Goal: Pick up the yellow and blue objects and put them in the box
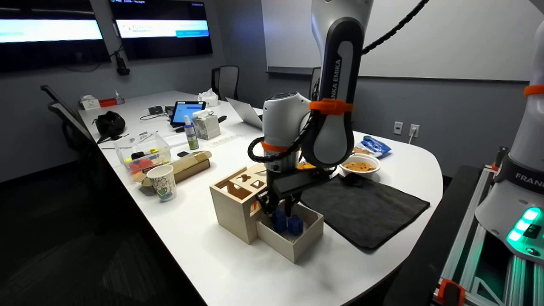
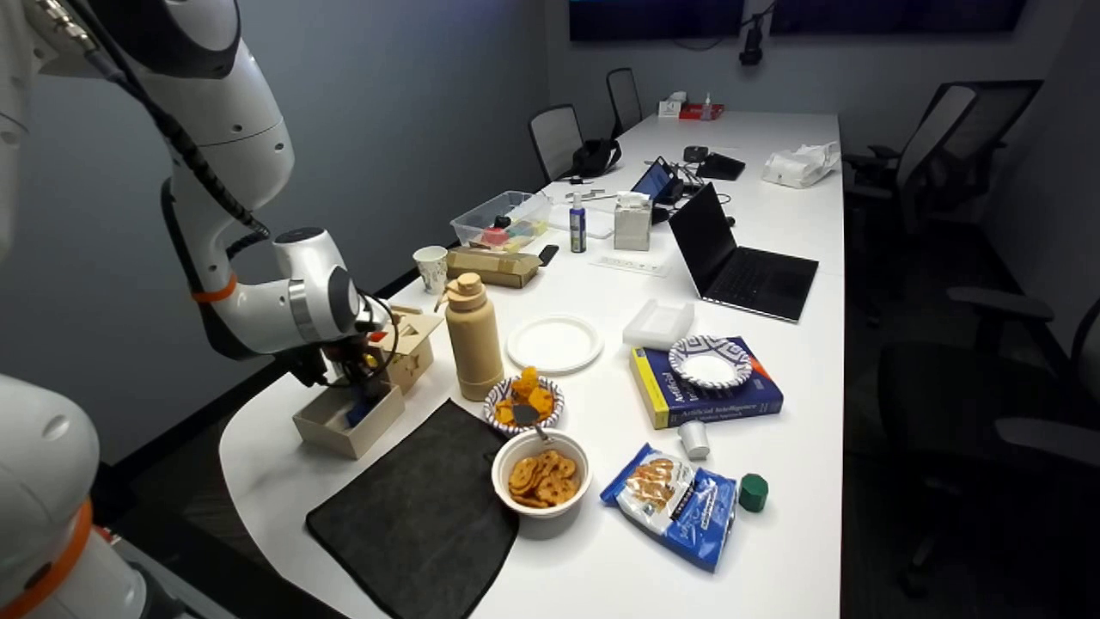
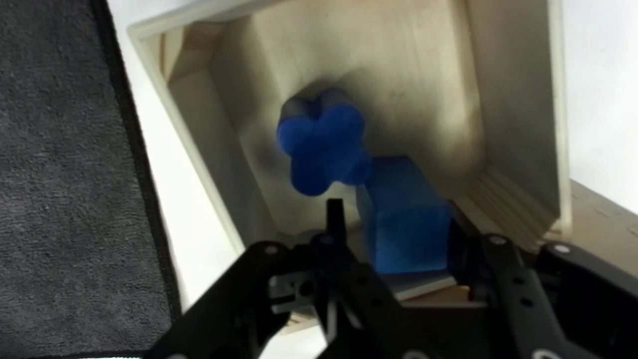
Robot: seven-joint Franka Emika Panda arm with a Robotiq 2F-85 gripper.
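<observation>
Grey walls (image 1: 425,100) stand behind a white conference table (image 1: 199,246), and a wall screen (image 1: 161,29) carries lettering too small to read. Over one end of the table, the Robotiq gripper (image 3: 394,214) stands partly spread about a blue cuboid block (image 3: 411,234): one finger lies close along its side, while a gap shows between the block and the opposite finger. Just ahead of the fingertips is a four-lobed blue block (image 3: 321,144); whether the two blocks touch cannot be told. Both are in the low wooden tray (image 1: 309,240) directly beneath the gripper. Right beside the gripper is the taller wooden shape-sorter box (image 1: 229,212), yellow and red showing through a hole in its side. Near the gripper, just beside the tray, lies a black cloth (image 1: 369,212). Above the gripper, the arm (image 1: 340,85) bears "NKA EMIKA", its start hidden; well apart, the robot base (image 1: 510,199) reads "FRANK" as far as it shows. Farther from the gripper, beyond a beige bottle (image 2: 475,340), a book (image 2: 730,404) reads "Artificial Intelligence" and below it "A Modern Approach". Also well away from the gripper lies a blue-and-white snack bag (image 2: 679,503) picturing brown snacks, its print too blurred to make out.
</observation>
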